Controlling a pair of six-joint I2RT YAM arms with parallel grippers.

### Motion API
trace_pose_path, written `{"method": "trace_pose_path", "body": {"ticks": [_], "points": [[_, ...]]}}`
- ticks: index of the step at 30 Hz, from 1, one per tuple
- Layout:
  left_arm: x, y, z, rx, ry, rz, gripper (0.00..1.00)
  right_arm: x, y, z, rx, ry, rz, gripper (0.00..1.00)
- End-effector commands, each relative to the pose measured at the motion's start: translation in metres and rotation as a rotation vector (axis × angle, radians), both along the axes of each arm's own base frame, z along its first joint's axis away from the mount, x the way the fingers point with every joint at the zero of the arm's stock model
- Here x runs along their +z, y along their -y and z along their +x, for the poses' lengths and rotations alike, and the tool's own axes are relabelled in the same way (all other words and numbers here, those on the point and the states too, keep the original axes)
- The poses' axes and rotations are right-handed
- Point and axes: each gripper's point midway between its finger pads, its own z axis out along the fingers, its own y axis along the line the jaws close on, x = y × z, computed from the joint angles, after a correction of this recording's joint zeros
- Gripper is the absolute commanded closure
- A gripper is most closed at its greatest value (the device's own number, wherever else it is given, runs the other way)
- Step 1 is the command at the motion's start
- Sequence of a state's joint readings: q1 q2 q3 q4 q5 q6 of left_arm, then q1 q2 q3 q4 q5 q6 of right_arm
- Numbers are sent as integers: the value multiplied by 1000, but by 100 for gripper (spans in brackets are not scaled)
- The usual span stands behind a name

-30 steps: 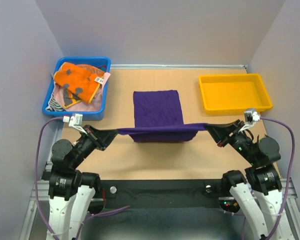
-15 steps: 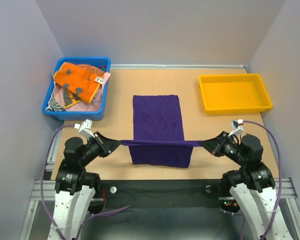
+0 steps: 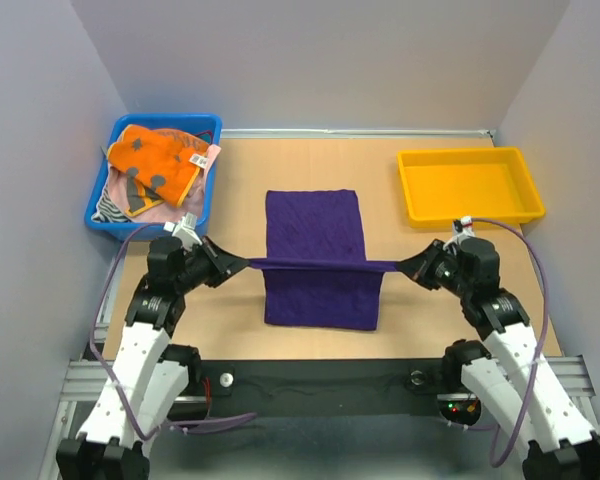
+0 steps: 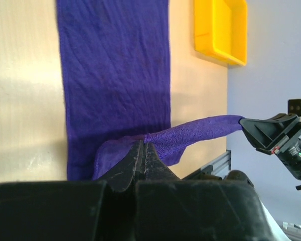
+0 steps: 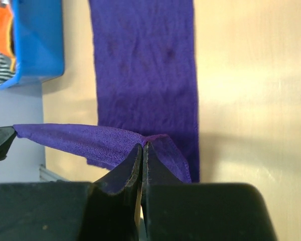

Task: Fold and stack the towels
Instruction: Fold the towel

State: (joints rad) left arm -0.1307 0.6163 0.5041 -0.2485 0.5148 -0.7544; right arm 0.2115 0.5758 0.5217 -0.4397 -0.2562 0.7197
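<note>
Plain dark purple towel (image 3: 315, 262), soft crinkled weave, taut raised edge

High rear camera over table (image 3: 242, 195), wrist cameras close, facing inward, sharing purple towel (image 4: 115, 75)

The light wooden table (image 3: 240, 180) carries three things. A dark purple towel (image 3: 315, 225) lies lengthwise down its middle, mostly flat, with one band across it lifted off the wood. A blue bin (image 3: 120, 222) sits at the far left corner and a yellow tray (image 3: 465, 185) at the far right, both apart from the towel.
</note>
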Motion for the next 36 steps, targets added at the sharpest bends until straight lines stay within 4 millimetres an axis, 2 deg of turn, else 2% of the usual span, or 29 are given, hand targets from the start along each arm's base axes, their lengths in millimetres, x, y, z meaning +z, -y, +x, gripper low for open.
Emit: {"method": "trace_pose_path", "body": {"ticks": [1,2,3,5,10,11,12,13,18,21,27,32,36], "points": [[22,-21,56,134,125,89,100,15,24,49,-131,114,-115,99],[22,-21,62,135,118,99,100,11,24,56,-125,102,-128,99],[11,-21,71,136,78,124,100,6,25,67,-125,78,-167,99],[19,-17,86,131,86,136,100,4,28,81,-124,67,-213,99],[2,-3,122,107,21,194,100,-12,22,114,-93,7,-266,99],[-2,2,125,95,11,201,100,-15,22,117,-92,-1,-271,99],[-15,4,129,91,-27,218,100,-17,22,121,-91,-6,-276,99],[-15,7,134,89,-23,225,100,-23,21,126,-91,-17,-281,99],[-43,7,149,102,-92,264,100,-37,18,142,-93,-39,-279,99],[-39,10,161,106,-73,262,100,-38,16,151,-92,-36,-278,99],[-40,6,168,129,-70,286,100,-32,14,167,-104,-14,-273,99],[-32,-6,173,187,-45,324,100,-10,9,191,-124,41,-246,99],[-19,-14,183,239,-10,348,100,6,3,212,-125,77,-228,99]]}}
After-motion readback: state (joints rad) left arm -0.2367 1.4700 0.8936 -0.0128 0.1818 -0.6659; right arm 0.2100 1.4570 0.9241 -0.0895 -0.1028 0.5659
